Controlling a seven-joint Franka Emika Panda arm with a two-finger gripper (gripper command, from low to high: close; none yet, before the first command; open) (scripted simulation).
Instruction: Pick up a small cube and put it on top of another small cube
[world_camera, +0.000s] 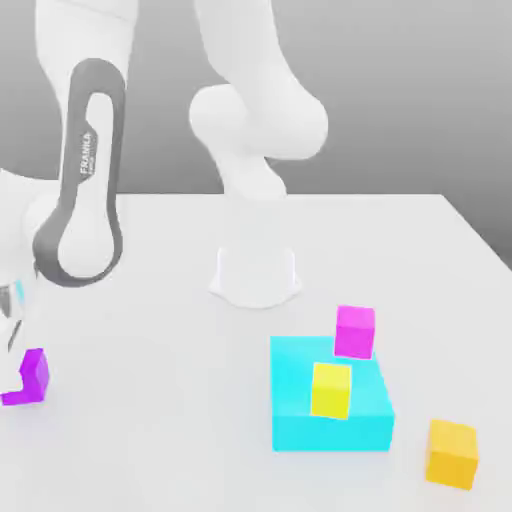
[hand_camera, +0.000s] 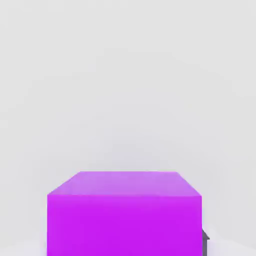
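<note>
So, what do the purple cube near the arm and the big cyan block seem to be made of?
Both are simulator renders, so this is only how they look. The purple cube looks like smooth matte plastic: one flat color, sharp edges, no grain and no shine. The cyan block looks the same, plain uniform faces with no texture, though painted wood cannot be ruled out. The table looks like a smooth white matte surface.
</note>
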